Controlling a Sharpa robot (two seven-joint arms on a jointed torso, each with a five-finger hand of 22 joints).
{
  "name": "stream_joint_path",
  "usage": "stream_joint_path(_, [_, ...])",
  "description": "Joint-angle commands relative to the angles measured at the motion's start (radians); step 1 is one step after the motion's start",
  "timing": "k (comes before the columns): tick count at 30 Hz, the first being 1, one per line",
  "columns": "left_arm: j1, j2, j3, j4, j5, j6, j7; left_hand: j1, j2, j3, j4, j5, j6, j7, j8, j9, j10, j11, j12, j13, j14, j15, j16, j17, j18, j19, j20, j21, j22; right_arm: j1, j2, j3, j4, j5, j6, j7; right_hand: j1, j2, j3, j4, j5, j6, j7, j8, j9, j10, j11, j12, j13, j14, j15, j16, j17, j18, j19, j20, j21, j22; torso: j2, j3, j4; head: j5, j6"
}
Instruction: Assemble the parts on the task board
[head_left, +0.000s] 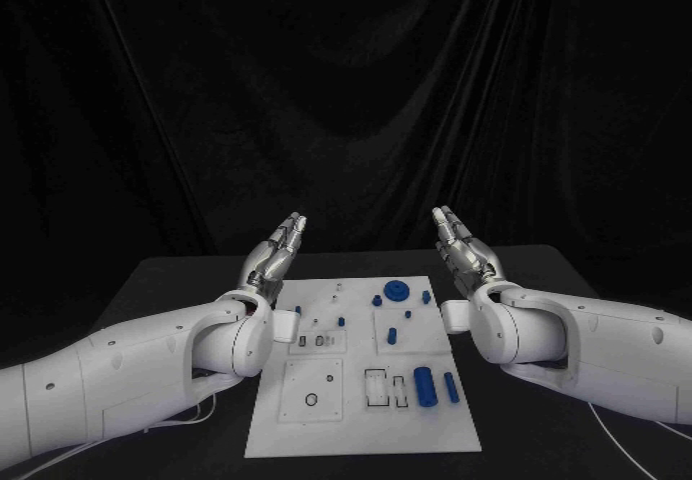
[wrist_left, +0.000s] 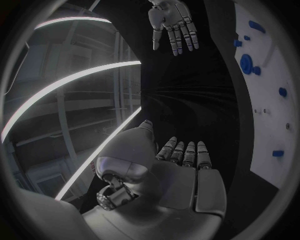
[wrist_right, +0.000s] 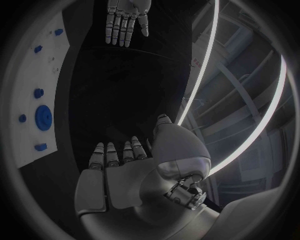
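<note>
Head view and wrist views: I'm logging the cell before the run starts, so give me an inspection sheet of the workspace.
Surface: black table, bare around the board.
Job's things: white task board lying flat mid-table; blue parts on it, untouched.
Clutter: nothing seen.
Hands: left hand and right hand raised either side of the board's far end, fingers straight, holding nothing.
Cables: thin white cable under the left arm.
Surroundings: black curtain behind.

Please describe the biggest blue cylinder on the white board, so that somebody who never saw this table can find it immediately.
Start at the white task board in the middle of the black table, and go to its near right corner. The large blue cylinder lies there on its side, between a slot outline and a thinner blue pin; it is clearly thicker than that pin.
</note>
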Motion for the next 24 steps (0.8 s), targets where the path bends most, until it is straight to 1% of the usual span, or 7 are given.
stream_joint_path(1, [0.023,0.009,-0.015,-0.017,0.041,0.233,0.112,0.006,0.002,-0.012,0.012,0.014,0.014,-0.003,0.009,0.008,0.007,-0.017,-0.014,-0.011,-0.011,-0.084,-0.009,-0.007,-0.029,-0.003,-0.029,-0.017,-0.011,0.011,0.000,-0.007,-0.002,0.103,0.092,0.030,0.027,0.005,-0.010,0.005,0.020,-0.001,-0.004,0.006,0.012,0.017,-0.008,-0.011,-0.005,0.000,-0.260,-0.008,-0.013,-0.021,-0.002,-0.148,-0.017,-0.009,0.001,-0.0001,0.0001,0.000,0.000])
stream_joint_path(5, [0.057,0.021,-0.051,-0.044,0.062,0.365,0.161,0.007,0.001,-0.014,0.012,0.011,0.016,-0.003,0.010,0.009,0.007,-0.017,-0.014,-0.011,-0.011,-0.083,-0.009,-0.007,-0.028,-0.003,-0.027,-0.017,-0.011,0.013,0.000,-0.010,-0.003,0.107,0.095,0.031,0.032,0.002,-0.012,0.005,0.018,0.001,0.002,0.006,0.012,0.017,-0.001,-0.011,-0.005,0.000,-0.256,-0.008,-0.013,-0.019,-0.002,-0.142,-0.017,-0.009,0.001,-0.0001,0.0001,0.000,0.000])
stream_joint_path(11, [0.087,0.032,-0.082,-0.067,0.080,0.478,0.204,0.008,0.001,-0.017,0.012,0.010,0.018,-0.004,0.010,0.009,0.007,-0.018,-0.014,-0.011,-0.011,-0.082,-0.009,-0.007,-0.025,-0.003,-0.022,-0.017,-0.011,0.013,0.000,-0.010,-0.003,0.107,0.095,0.031,0.040,0.000,-0.015,0.005,0.018,0.009,0.014,0.008,0.013,0.017,0.014,-0.011,-0.005,0.000,-0.243,-0.008,-0.013,-0.017,-0.002,-0.128,-0.017,-0.009,0.001,-0.0001,0.0001,0.000,0.000])
stream_joint_path(17, [0.095,0.035,-0.090,-0.073,0.085,0.510,0.215,0.009,0.000,-0.017,0.011,0.010,0.019,-0.004,0.010,0.009,0.007,-0.018,-0.014,-0.011,-0.011,-0.081,-0.009,-0.007,-0.024,-0.003,-0.021,-0.017,-0.011,0.013,0.000,-0.010,-0.003,0.107,0.095,0.031,0.049,0.000,-0.018,0.005,0.017,0.011,0.025,0.008,0.013,0.021,0.034,-0.007,-0.002,0.000,-0.218,-0.008,-0.013,-0.017,-0.002,-0.111,-0.017,-0.009,0.001,-0.0001,0.0001,0.000,0.000])
stream_joint_path(18, [0.094,0.017,-0.090,-0.103,0.085,0.569,0.189,0.012,0.001,-0.018,0.011,0.011,0.025,-0.004,0.011,0.010,0.007,-0.018,-0.014,-0.011,-0.011,-0.080,-0.009,-0.007,-0.022,-0.003,-0.018,-0.017,-0.011,0.012,0.005,-0.010,-0.039,0.107,0.182,-0.004,0.050,0.000,-0.018,0.005,0.017,0.012,0.026,0.008,0.013,0.021,0.037,-0.006,-0.002,0.000,-0.214,-0.008,-0.013,-0.018,-0.002,-0.108,-0.017,-0.009,0.001,-0.0003,-0.0001,-0.002,-0.035])
stream_joint_path(22, [0.094,0.008,-0.091,-0.105,0.063,0.591,0.181,0.021,0.002,-0.020,0.011,0.011,0.034,0.000,0.012,0.011,0.007,-0.014,-0.014,-0.011,-0.011,-0.074,-0.009,-0.007,-0.016,-0.003,-0.006,-0.017,-0.011,0.012,0.003,-0.010,-0.040,0.097,0.206,-0.011,0.061,0.001,-0.019,0.005,0.018,0.012,0.033,0.008,0.013,0.020,0.053,-0.005,-0.002,0.000,-0.186,-0.008,-0.013,-0.018,-0.002,-0.077,-0.017,-0.009,0.001,-0.0004,0.0004,-0.007,-0.046])
stream_joint_path(24, [0.094,-0.002,-0.091,-0.104,0.034,0.602,0.178,0.027,0.003,-0.022,0.012,0.011,0.038,0.004,0.013,0.011,0.007,-0.010,-0.014,-0.011,-0.011,-0.064,-0.009,-0.007,-0.011,-0.003,0.009,-0.017,-0.011,0.013,0.000,-0.010,-0.040,0.075,0.214,-0.015,0.071,-0.001,-0.019,0.003,0.019,0.014,0.041,0.008,0.014,0.021,0.082,-0.003,-0.001,0.000,-0.148,-0.008,-0.013,-0.024,-0.002,-0.050,-0.017,-0.009,0.000,-0.0003,0.0008,-0.009,-0.052])
